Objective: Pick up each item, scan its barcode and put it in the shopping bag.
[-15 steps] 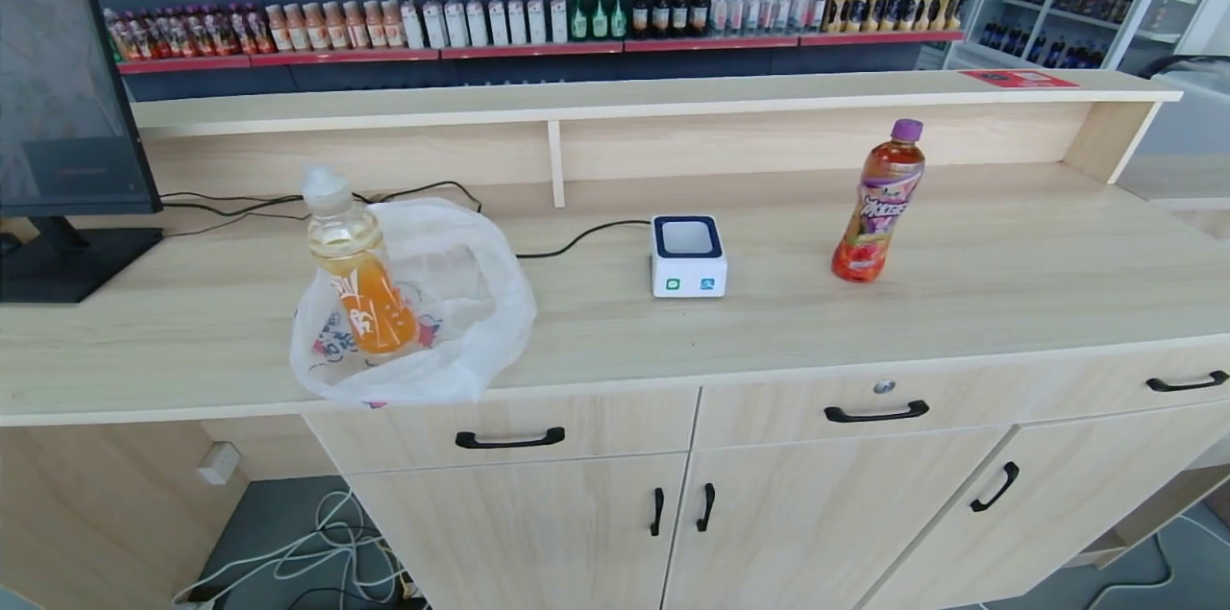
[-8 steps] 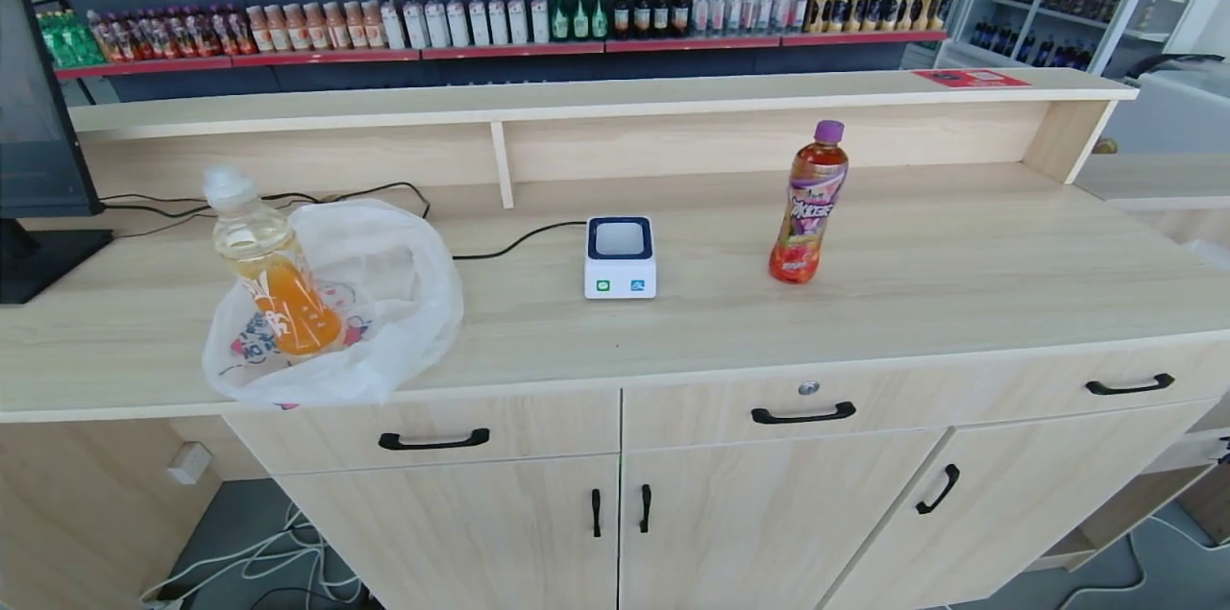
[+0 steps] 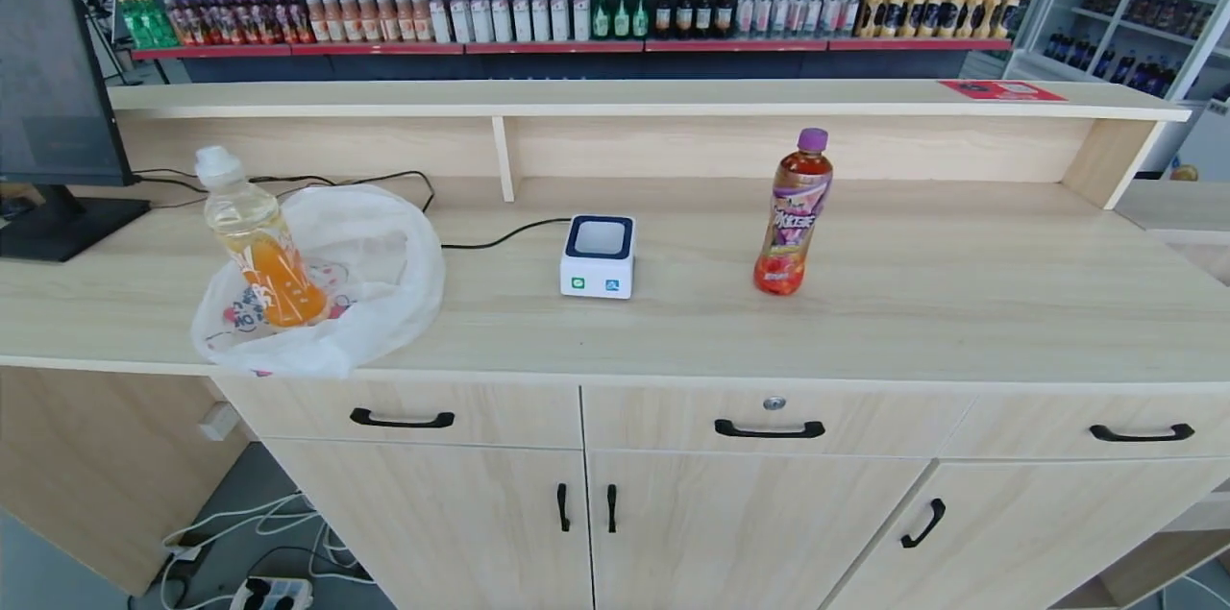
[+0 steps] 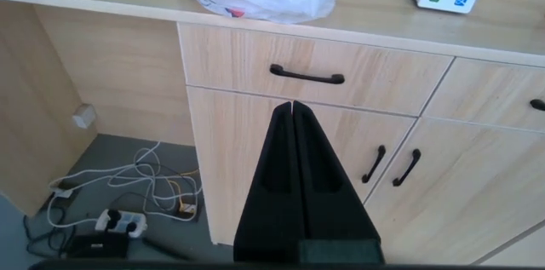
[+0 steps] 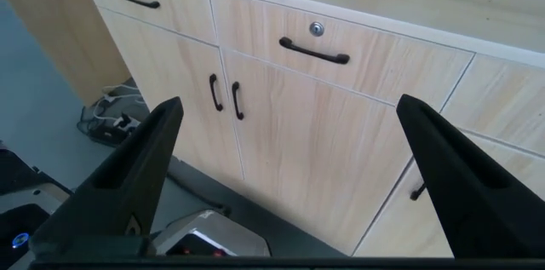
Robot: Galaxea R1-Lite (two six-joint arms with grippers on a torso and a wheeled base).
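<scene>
Purple-capped bottle [image 3: 793,211] on counter [image 3: 961,303], left jaws closed, right jaws spread wide, both empty, far from it

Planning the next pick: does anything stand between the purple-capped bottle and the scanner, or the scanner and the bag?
Nothing visible. Bare counter lies between the purple-capped bottle and the scanner, and between scanner and shopping bag, apart from the flat cable.

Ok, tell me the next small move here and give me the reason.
Probably raise the right gripper, open and low before the cabinet doors, toward the purple-capped bottle. That bottle stands upright on the counter beside the scanner, not yet bagged, while the orange bottle already sits in the shopping bag.
</scene>
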